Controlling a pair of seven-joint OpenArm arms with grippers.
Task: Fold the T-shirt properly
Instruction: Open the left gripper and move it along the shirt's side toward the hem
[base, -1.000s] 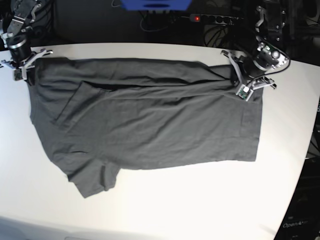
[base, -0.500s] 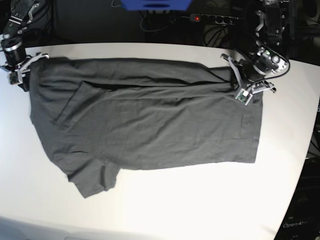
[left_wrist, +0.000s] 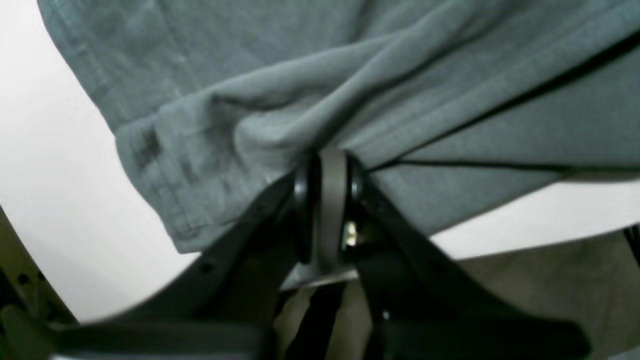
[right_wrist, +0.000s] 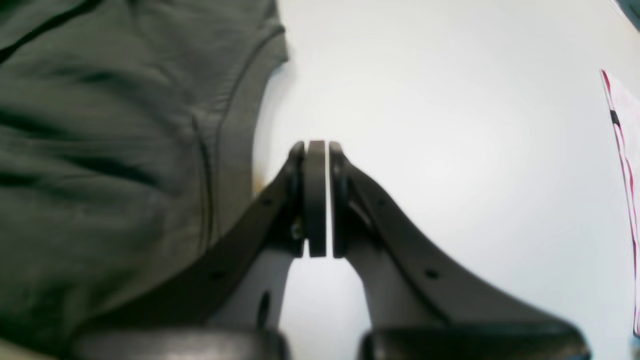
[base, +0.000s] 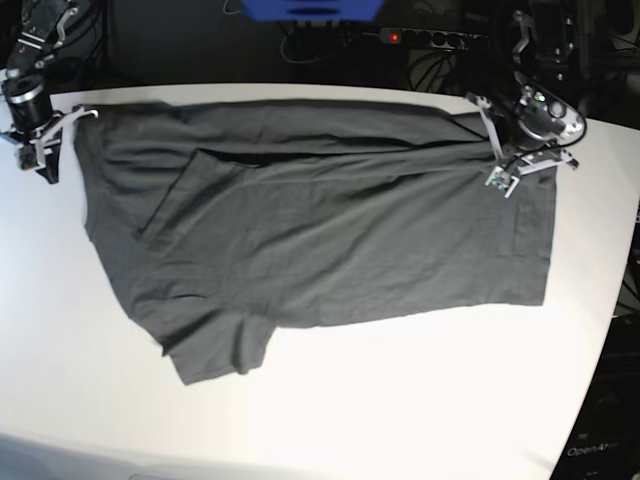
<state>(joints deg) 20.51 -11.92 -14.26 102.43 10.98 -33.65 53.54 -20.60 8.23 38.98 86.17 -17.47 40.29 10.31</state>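
- T-shirt (base: 320, 235) lies spread across the white bench (base: 400, 400), hem end to the scene's right, sleeve end to the left; one sleeve sticks out at near left. Far long edge is doubled over on itself, a dark slit showing along the fold.
- Left gripper (base: 510, 160) at the far right corner of the cloth. Wrist view: jaws clamped on a bunched ridge of the T-shirt (left_wrist: 320, 100) next to the stitched hem, fabric puckering into the pinch.
- Right gripper (base: 45, 135) at the far left corner. Wrist view: jaws pressed together with nothing between them (right_wrist: 316, 200); the T-shirt's edge (right_wrist: 150, 150) lies just beside, on bare bench, not in the grip.
- Judgement: step in hand looks like tensioning or dragging the far edge to square the shirt up before a fold. Only one corner is really held.
- To do it well: right jaws should part, come in over the hem corner and catch both layers before any shared pull; a one-sided drag will skew the garment.
- Keep both corners low and pull level, so the doubled far edge flattens rather than rolls.
- Risk: thin cloth slipping out of the bunched left pinch; a broader bite would hold better.
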